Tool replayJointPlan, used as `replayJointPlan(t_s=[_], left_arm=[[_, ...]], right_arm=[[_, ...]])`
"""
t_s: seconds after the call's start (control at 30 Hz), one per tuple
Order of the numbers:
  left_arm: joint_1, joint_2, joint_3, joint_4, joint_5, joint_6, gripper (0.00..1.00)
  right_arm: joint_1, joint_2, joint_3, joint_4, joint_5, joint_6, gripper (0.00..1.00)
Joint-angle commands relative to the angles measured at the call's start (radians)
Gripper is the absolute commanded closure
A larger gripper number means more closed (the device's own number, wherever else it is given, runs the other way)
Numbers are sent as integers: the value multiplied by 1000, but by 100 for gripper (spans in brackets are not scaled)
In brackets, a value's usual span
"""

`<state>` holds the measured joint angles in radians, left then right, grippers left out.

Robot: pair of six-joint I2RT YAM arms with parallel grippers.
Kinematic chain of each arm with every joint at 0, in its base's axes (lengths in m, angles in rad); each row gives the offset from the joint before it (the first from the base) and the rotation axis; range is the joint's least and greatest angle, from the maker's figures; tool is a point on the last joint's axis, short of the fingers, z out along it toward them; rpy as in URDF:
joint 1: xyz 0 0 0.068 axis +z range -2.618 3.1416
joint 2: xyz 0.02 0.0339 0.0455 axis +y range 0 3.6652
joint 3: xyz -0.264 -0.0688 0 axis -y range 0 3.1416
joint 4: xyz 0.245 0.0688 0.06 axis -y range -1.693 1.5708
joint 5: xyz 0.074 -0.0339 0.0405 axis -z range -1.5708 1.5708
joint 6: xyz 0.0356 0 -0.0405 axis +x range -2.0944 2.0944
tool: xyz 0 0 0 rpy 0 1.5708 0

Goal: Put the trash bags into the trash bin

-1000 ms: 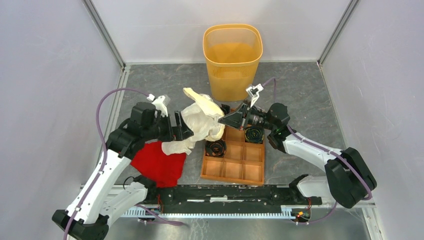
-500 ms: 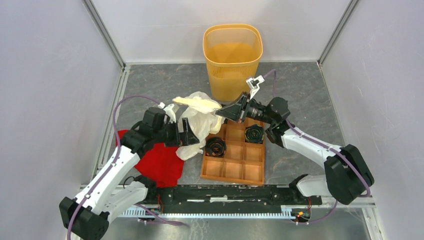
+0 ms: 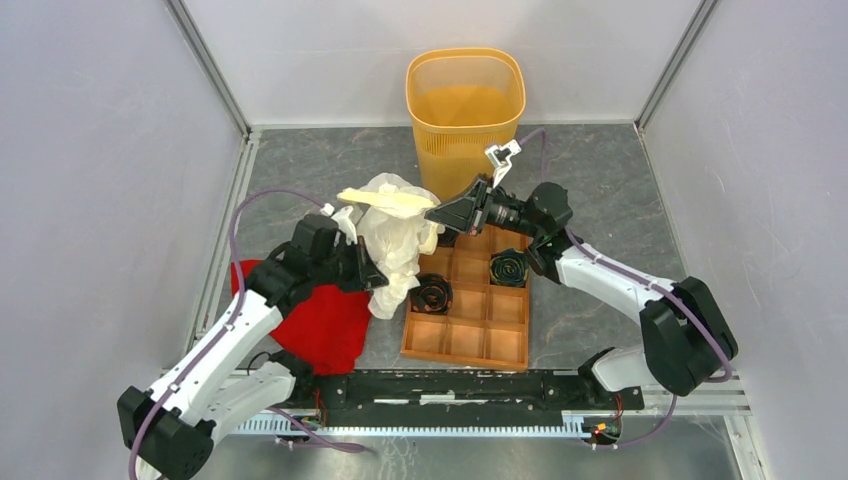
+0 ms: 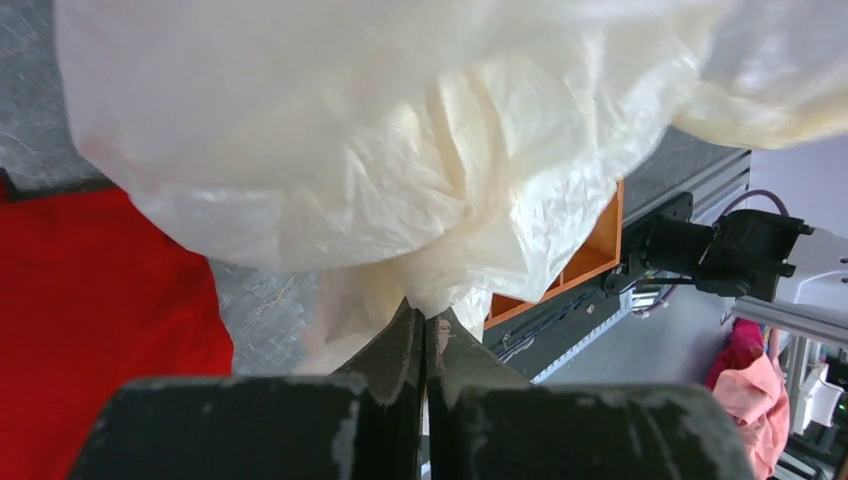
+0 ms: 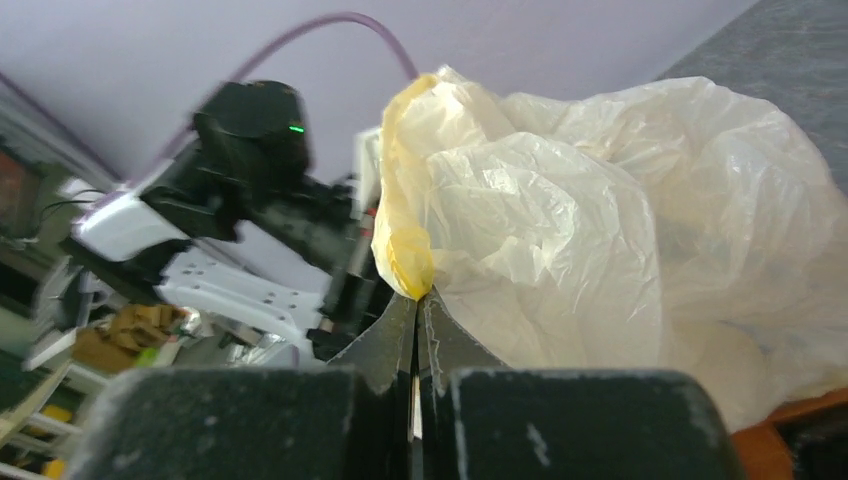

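A crumpled cream-white trash bag (image 3: 395, 235) hangs between both arms, left of centre above the table. My left gripper (image 3: 380, 282) is shut on the trash bag's lower fold (image 4: 440, 290), as the left wrist view shows. My right gripper (image 3: 432, 215) is shut on a yellowish bunched edge of the trash bag (image 5: 405, 262) at its top right. The orange-yellow trash bin (image 3: 466, 120) stands upright at the back centre, apart from the bag and behind the right gripper.
A red cloth (image 3: 320, 325) lies on the table under the left arm. An orange-brown compartment tray (image 3: 470, 335) sits in front of the bin, with three dark rosette-shaped items (image 3: 432, 293) in its cells. Grey walls enclose the table on three sides.
My left gripper was open beside the bag and has shut on its lower fold. The bag has been drawn up and stretched a little between the two grippers.
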<state>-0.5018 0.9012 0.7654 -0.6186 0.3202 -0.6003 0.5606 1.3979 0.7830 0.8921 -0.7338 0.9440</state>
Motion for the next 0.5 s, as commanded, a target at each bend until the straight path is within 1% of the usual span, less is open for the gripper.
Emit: replayJointPlan(t_s=[0.0, 0.03, 0.1, 0.13, 0.17, 0.23, 0.27, 0.33, 0.37, 0.4, 0.47], left_arm=[[-3, -39, 138, -81, -65, 74, 98], [-2, -49, 170, -102, -58, 93, 98], [-4, -75, 230, -132, -3, 113, 98], [-2, -84, 275, -150, 25, 118, 98], [-2, -86, 315, -176, 35, 117, 98], [-2, -71, 393, -239, 19, 98, 98], [-2, -54, 424, -261, 15, 83, 98], [-1, -32, 470, -278, 38, 41, 98], [-1, -21, 483, -271, 59, 14, 98], [-1, -13, 494, -262, 75, -14, 98], [-2, -4, 508, -233, 104, -61, 98]], right_arm=[[-7, -24, 123, -341, 28, -293, 99], [-7, -25, 169, -508, 70, -419, 96], [-7, -13, 282, -785, 211, -615, 88], [-8, 0, 359, -874, 253, -688, 86], [-9, 20, 437, -998, 284, -764, 83], [-8, 47, 539, -1130, 326, -854, 74], [-8, 53, 568, -1166, 335, -883, 69], [-9, 40, 566, -1175, 330, -893, 57], [-8, 23, 548, -1162, 314, -879, 51], [-8, 4, 515, -1139, 288, -859, 48], [-8, -55, 432, -1066, 211, -804, 38]])
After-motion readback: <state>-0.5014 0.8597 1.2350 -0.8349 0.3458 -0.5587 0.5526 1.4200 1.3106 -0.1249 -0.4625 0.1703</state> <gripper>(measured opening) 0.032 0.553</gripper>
